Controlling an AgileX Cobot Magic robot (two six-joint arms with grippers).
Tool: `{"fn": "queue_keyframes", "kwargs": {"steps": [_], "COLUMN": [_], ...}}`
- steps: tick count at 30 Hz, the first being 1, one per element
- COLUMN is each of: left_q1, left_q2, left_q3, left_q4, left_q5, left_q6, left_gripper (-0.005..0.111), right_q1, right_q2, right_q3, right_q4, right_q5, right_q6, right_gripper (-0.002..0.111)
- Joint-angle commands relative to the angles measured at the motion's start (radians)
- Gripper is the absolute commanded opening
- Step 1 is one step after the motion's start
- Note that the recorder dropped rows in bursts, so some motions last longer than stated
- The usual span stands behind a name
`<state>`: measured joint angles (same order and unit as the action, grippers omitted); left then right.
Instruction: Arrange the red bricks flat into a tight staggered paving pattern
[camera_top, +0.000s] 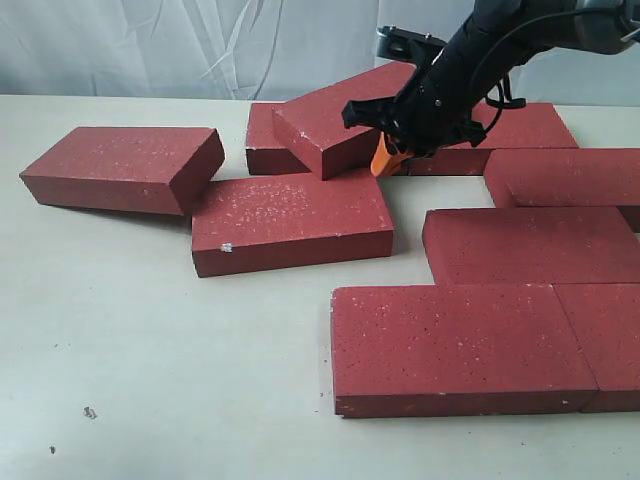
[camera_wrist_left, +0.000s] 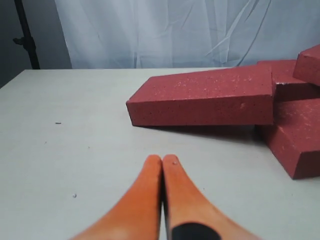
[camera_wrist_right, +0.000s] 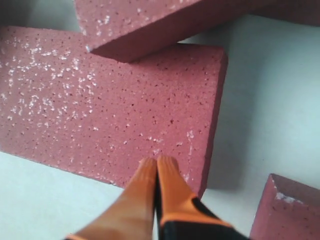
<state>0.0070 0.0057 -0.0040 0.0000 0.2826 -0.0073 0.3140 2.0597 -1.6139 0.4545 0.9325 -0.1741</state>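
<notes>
While the right tool hangs low at the back of the pile, its two orange fingers are pressed tight together and hold nothing. Right by its tips lies a flat brick, with its long side running across the desk. Just beside this tool a tilted brick leans on another one under it and points off at a slant.

The left tool is pinched shut too. It is empty and low over bare desk. Ahead of it sits a propped brick. Its long side faces the tool, and one end is lifted up onto a neighbour.

On the side of the right tool away from the left tool, five more red bricks lie flat and close. Their long sides all go the same way across. Two at the front touch end to end.

Every brick is a dark red block with straight edges and sharp corners. Their tops look rough and grainy, with lots of tiny white specks.
</notes>
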Motion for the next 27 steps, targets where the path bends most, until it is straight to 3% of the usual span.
{"fn": "queue_keyframes", "kwargs": {"steps": [1,9,18,20,27], "left_q1": [0.001,0.001,0.001,0.001,0.001], "left_q2": [-0.006,-0.006,-0.006,-0.006,0.105], "left_q3": [0.004,0.004,0.004,-0.013,-0.238], "left_q4": [-0.116,-0.169,-0.169,-0.169,-0.107], "left_q5": [-0.113,-0.404,-0.549,-0.506,-0.158], "left_q6": [0.001,-0.015,-0.018,-0.018,-0.015], "left_gripper": [0.000,0.000,0.000,0.000,0.000], "right_q1": [-0.004,-0.004,-0.004,-0.004,-0.004], "right_q2": [-0.009,-0.009,-0.009,-0.009,-0.009], "right_q3": [0.004,0.004,0.004,0.004,0.004], "right_q4": [-0.004,-0.008,-0.020,-0.022,-0.027], "right_q5": [-0.007,-0.011,-0.009,-0.009,-0.020], "right_q6": [-0.026,-0.054,-0.056,-0.056,-0.056], "right_gripper": [-0.001,-0.001,-0.001,-0.001,-0.001]}}
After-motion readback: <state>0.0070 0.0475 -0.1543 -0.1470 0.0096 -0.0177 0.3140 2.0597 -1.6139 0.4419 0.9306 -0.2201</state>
